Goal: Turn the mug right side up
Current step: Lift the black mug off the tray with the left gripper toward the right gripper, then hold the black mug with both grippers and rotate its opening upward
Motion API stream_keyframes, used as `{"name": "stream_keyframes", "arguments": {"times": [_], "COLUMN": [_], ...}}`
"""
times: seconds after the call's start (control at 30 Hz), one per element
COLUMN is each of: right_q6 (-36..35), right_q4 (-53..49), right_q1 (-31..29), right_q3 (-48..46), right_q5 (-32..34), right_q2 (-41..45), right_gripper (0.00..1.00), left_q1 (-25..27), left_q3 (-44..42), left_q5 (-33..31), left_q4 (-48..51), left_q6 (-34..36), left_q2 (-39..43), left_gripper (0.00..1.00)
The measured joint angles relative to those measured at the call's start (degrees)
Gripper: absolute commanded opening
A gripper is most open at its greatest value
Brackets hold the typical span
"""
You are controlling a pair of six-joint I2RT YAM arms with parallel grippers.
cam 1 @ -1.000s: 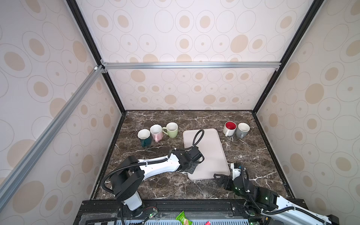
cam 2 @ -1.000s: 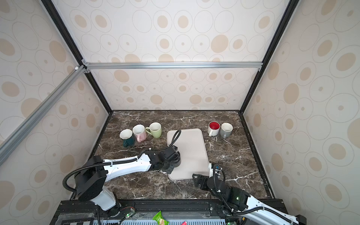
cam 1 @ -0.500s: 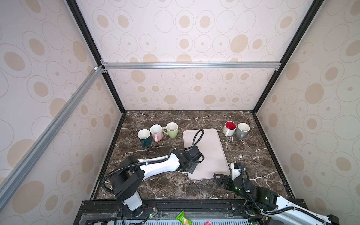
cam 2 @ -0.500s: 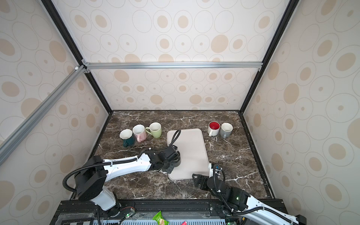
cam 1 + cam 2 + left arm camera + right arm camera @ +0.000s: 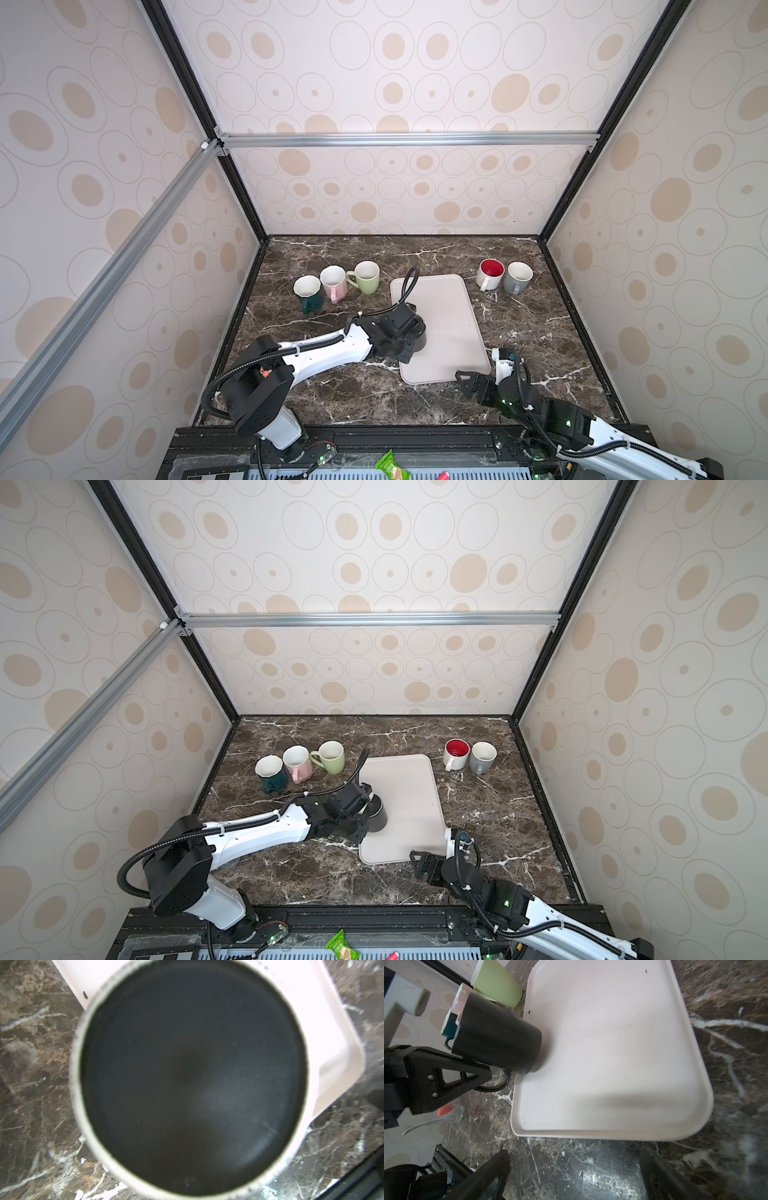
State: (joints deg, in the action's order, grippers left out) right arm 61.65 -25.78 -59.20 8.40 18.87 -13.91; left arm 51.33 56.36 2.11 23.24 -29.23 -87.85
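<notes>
Dark brown marble tabletop (image 5: 540, 332) with white veins, seen in both top views. A pale pink rectangular tray (image 5: 449, 316) lies flat at centre, long side running 12 to 6. At 10 to 11 o'clock stands a row of three upright mugs: teal mug (image 5: 308, 294), pink mug (image 5: 334, 284) and green mug (image 5: 366, 277), each just beside the next. At 1 to 2 o'clock a white mug with red inside (image 5: 490, 274) stands just beside a grey mug (image 5: 517, 277), both upright.

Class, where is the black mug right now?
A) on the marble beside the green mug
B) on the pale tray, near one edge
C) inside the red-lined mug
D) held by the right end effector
B: the black mug stands on the pale tray, close to its edge.
</notes>
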Motion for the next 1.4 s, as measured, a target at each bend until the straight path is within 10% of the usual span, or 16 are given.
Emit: {"name": "stream_keyframes", "arguments": {"times": [0.53,1.4], "right_q6": [-4.3,-7.6], "right_q4": [5.4,44.6], "right_q1": [0.1,19.6], "right_q3": [7.2,22.3], "right_q5": [-6.6,-42.2], "right_q2": [-11.8,-44.5], "right_gripper": [1.00,0.89], "left_q1": [-4.2,-17.7], "left_q3": [-7.5,-15.5], "left_q5": [8.7,26.5], "left_q4": [-15.5,-31.3], "left_q6": [-2.0,-10.9], "left_q2": [13.8,26.2], "left_gripper": [0.00,0.00]}}
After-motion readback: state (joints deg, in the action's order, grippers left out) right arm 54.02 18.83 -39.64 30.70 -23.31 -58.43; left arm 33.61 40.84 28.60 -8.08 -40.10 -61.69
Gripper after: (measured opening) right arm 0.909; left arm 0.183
